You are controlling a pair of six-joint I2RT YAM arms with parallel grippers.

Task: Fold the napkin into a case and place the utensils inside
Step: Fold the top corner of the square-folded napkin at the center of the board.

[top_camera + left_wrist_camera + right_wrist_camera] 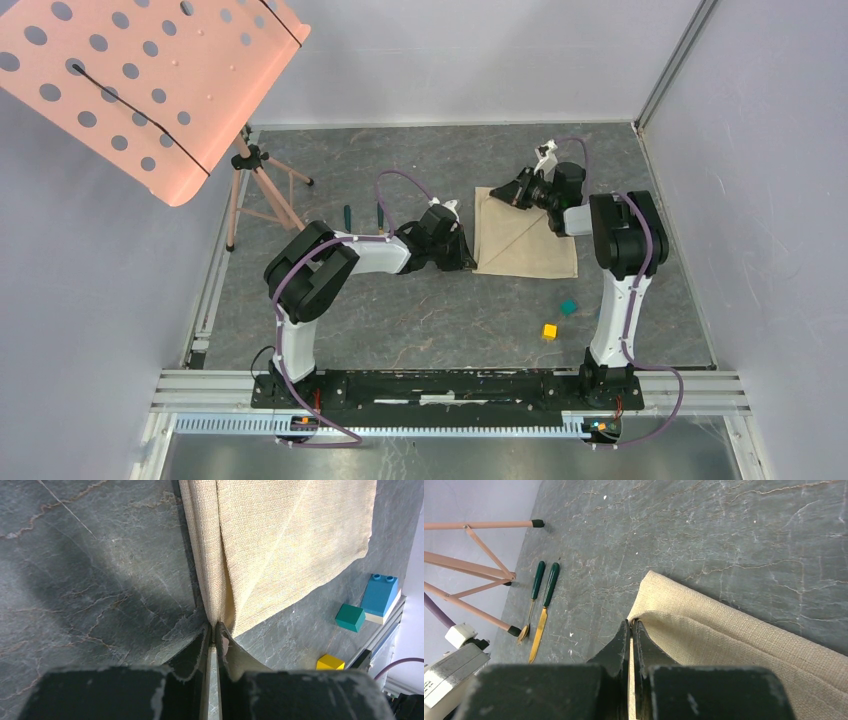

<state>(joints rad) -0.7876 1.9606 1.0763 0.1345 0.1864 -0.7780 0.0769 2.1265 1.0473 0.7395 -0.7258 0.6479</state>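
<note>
Two robot arms gripped a beige napkin (pixel 530 240) that lay flat on the dark stone-patterned surface (pixel 400 310), right of centre and toward the far edge, its cloth doubled in layers along the left side and crossed by a diagonal crease. The left gripper (pixel 216 630) was pinched on the napkin's near-left corner, fingers almost together with the cloth edge between them. The right gripper (pixel 631 625) was closed tight on the far-left corner, where the fabric curled up at its fingertips. A gold spoon (pixel 531 602) and a gold knife (pixel 544 612), both with dark green handles, lay side by side on the bare surface well to the left of the napkin, outside it and near the far edge, just beside the feet of a pink tripod (pixel 255 190) carrying a perforated pink music stand (pixel 150 80). A teal cube (pixel 568 306) and a yellow cube (pixel 549 330) sat apart from the cloth toward the near-right corner, and a blue brick (pixel 381 592) stood by a metal rail at the surface's edge
</note>
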